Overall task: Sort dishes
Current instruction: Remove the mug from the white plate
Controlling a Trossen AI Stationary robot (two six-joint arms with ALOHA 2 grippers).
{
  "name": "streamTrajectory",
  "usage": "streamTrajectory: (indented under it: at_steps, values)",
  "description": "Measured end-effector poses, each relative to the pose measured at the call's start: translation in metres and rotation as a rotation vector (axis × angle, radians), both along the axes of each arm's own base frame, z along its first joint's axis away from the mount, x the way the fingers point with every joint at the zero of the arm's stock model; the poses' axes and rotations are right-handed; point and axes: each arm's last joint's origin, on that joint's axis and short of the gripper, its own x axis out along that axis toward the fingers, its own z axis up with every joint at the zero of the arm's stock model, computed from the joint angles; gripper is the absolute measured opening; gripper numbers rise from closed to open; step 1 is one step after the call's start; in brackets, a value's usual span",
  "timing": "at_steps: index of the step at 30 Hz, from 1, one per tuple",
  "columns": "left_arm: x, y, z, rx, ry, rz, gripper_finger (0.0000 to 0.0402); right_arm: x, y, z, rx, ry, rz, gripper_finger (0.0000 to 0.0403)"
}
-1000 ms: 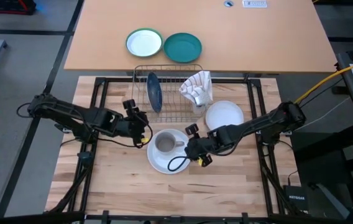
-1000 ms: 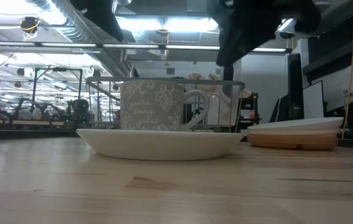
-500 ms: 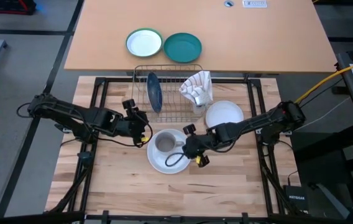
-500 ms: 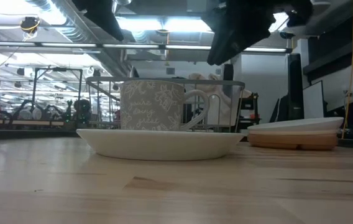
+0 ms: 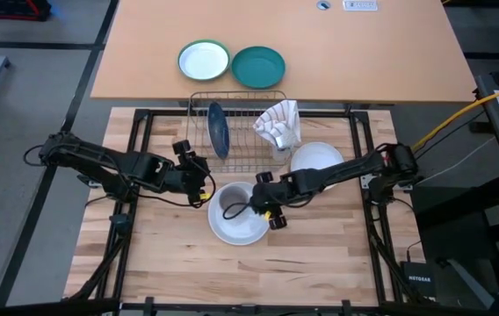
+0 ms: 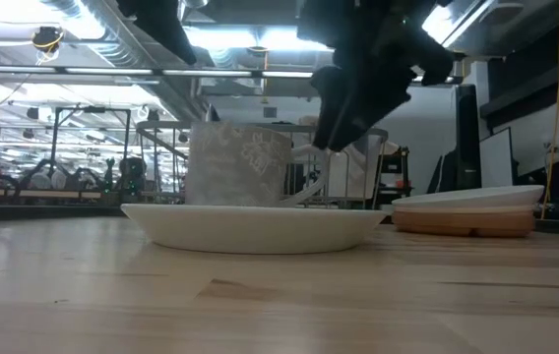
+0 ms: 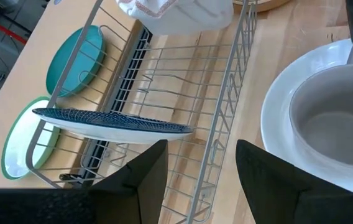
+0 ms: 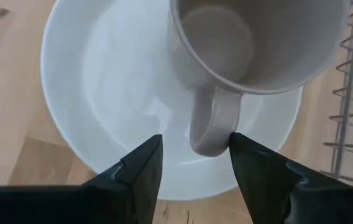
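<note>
A small grey mug (image 5: pixel 230 203) stands in a white plate (image 5: pixel 242 232) near the middle of the table. My right gripper (image 8: pixel 195 146) is open, its fingers on either side of the mug's handle; it also shows in the high view (image 5: pixel 248 207). My left gripper (image 5: pixel 204 184) is open and empty, just left of the plate, beside the wire dish rack (image 5: pixel 248 145). A dark blue plate (image 5: pixel 218 130) stands on edge in the rack. A white plate (image 5: pixel 317 161) lies on a tan plate (image 6: pixel 476 224) right of the rack. My right gripper has the mug's handle (image 8: pixel 212 124) between its two open fingers, and one finger (image 8: pixel 245 155) lies against the handle's outer side. The fingers come slanting down from the table's right. The mug sits on the plate, tipped a little toward the table's left.
A white cloth (image 5: pixel 278 123) lies in the rack's right part. A green-rimmed white plate (image 5: pixel 203 61) and a teal plate (image 5: pixel 258 67) lie on the tan table beyond the rack. Bare wood lies toward the near edge.
My right gripper has gone toward the table's left and down to the mug, bringing its fingers around the handle. The mug has shifted and tipped slightly toward the table's left on its plate.
</note>
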Motion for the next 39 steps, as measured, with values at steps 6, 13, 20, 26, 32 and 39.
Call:
streamTrajectory:
  at_steps: [6,13,20,26,32,39]
  values:
    - [0.0,0.0,0.0,0.0,0.0,0.0,0.0179,0.005,-0.002,-0.017,-0.097,0.038,-0.044,0.0198]
    - [0.0,0.0,0.0,0.0,0.0,0.0,0.0179,0.006,-0.001,-0.021,-0.091,0.046,-0.039,0.0198]
    - [0.0,0.0,0.0,0.0,0.0,0.0,0.0179,0.007,-0.001,-0.018,-0.078,0.023,-0.036,0.0198]
    - [0.0,0.0,0.0,0.0,0.0,0.0,0.0179,0.019,0.004,-0.01,0.03,-0.118,-0.002,0.0198]
    - [0.0,0.0,0.0,0.0,0.0,0.0,0.0179,0.018,0.006,-0.01,0.09,-0.103,0.003,0.0198]
    - [0.0,0.0,0.0,0.0,0.0,0.0,0.0179,0.02,0.008,-0.011,0.185,-0.099,-0.063,0.0198]
